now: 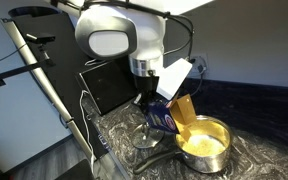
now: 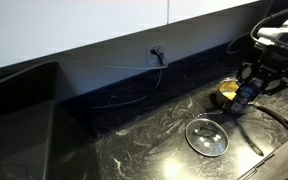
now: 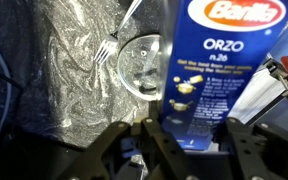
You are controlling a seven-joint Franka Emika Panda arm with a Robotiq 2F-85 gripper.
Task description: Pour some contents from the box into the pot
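Gleaming black counter (image 2: pixel 124 150) under pot (image 1: pixel 206 165), box (image 1: pixel 182 108).

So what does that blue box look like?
The box is a small cardboard carton, dark blue, printed Barilla Orzo n.26. A yellow-orange part shows in an exterior view. The gripper holds it between its fingers, lifted up and tilted, close by the rim of the pot.

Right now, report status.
Pincer shut on box. Box tilted above pot. Lid and fork lie aside, not blocking.
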